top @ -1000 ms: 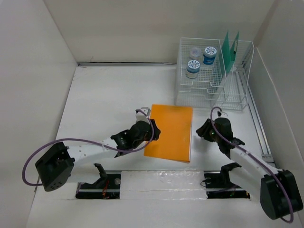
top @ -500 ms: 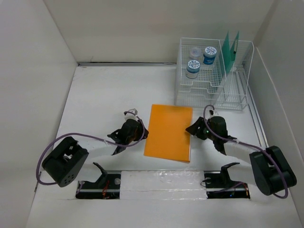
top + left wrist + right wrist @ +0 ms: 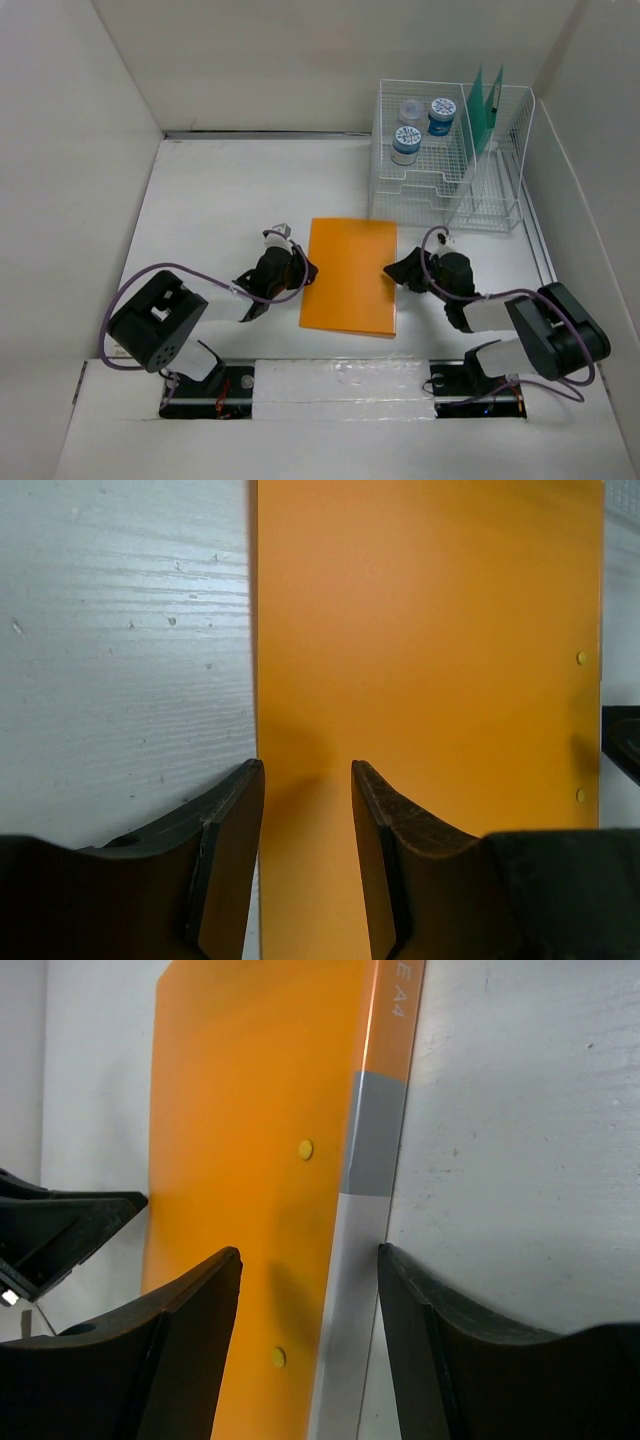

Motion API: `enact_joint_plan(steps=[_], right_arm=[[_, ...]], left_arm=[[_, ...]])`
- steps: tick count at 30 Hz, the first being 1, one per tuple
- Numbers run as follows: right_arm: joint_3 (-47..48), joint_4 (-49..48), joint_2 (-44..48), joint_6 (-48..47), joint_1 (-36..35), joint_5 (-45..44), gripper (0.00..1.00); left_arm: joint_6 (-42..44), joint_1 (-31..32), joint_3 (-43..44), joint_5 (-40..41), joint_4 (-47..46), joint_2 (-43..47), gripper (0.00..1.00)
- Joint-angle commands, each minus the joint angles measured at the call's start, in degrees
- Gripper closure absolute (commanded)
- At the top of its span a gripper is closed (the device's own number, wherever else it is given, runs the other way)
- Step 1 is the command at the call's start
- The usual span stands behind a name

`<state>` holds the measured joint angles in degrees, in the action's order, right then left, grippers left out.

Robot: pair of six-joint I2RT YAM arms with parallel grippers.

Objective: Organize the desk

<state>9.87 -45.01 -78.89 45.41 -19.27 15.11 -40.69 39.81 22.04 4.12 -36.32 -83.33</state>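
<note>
Left gripper [image 3: 299, 271] seen spread, jaws set astride left edge of orange A4 folder [image 3: 350, 276]; right gripper [image 3: 393, 272] likewise parted, grey-banded spine bracketed between jaws. Desk [image 3: 220, 200] enclosed by white walls. Wire-mesh rack [image 3: 440, 195] placed at far right corner. Folder laid flat near desk's front centre, between both grippers. Three small jars [image 3: 406, 142] seen on rack's top tier.

R gripper [image 3: 310, 1260] jaws spread: 1 finger over orange folder [image 3: 250, 1090] cover, 1 over desk [image 3: 520, 1140] at 3 o'clock. Grey spine label [image 3: 372, 1135] btwn. 2 yellow rivets [image 3: 305, 1148] on cover.
</note>
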Motion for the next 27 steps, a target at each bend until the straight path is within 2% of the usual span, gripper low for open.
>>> enact_joint_plan(steps=[1, 5, 8, 9, 10, 11, 12, 14, 15, 17, 18, 21, 23, 27], right_arm=[[0.15, -11.40, 1.54, 3.72, -5.94, 9.40, 0.38], [0.50, -13.96, 8.55, 3.72, -8.68, 9.76, 0.39], [-0.37, -10.37, 13.75, 2.15, -8.68, 8.27, 0.39], [-0.55, -8.44, 18.38, 0.31, -8.68, 6.09, 0.40], [-1.51, -1.29, 22.86, -1.88, -9.29, 3.72, 0.41], [-1.52, -1.22, 22.91, -1.90, -9.30, 3.69, 0.41], [-2.30, 0.44, 26.73, -2.77, -9.30, 1.43, 0.42], [-2.40, 6.74, 29.57, -2.87, -9.82, -2.35, 0.43], [-1.27, 17.48, 30.46, -3.48, -9.82, -7.59, 0.44], [1.98, 26.16, 32.22, -3.92, -9.82, -13.24, 0.44], [2.78, 32.21, 32.22, -3.49, -9.82, -19.71, 0.44], [4.80, 34.46, 29.07, -3.66, -9.30, -22.23, 0.39], [5.86, 33.07, 23.56, -3.66, -9.30, -21.88, 0.31], [8.75, 21.05, 10.37, -6.64, -8.07, -17.77, 0.27]], left_arm=[[-2.64, 1.32, -2.09, -8.34, -1.21, -2.45, 0.65], [-2.47, 1.32, -1.83, -8.43, -0.69, -1.75, 0.65], [-2.38, 1.32, -1.74, -8.16, 0.01, -0.70, 0.65], [-2.21, 1.32, -1.65, -7.99, 0.63, -0.17, 0.65], [-1.94, 1.32, -1.57, -7.47, 1.15, 0.09, 0.65], [-1.85, 1.32, -1.48, -7.46, 1.16, 0.18, 0.65], [-1.68, 1.32, -1.30, -7.46, 1.59, 0.19, 0.65], [-1.50, 1.32, -1.04, -7.11, 1.86, 0.10, 0.65], [-1.33, 1.32, -0.95, -6.67, 2.73, 0.18, 0.65], [-1.24, 1.32, -1.04, -5.88, 3.27, 1.32, 0.66], [-1.24, 1.32, -1.38, -5.44, 3.70, 2.02, 0.66], [-0.89, 1.32, -1.39, -2.02, 6.68, 6.50, 0.66], [-0.27, 1.32, -0.52, 0.35, 8.71, 10.62, 0.66], [1.22, 1.32, 2.74, 3.34, 15.81, 16.52, 0.65]])
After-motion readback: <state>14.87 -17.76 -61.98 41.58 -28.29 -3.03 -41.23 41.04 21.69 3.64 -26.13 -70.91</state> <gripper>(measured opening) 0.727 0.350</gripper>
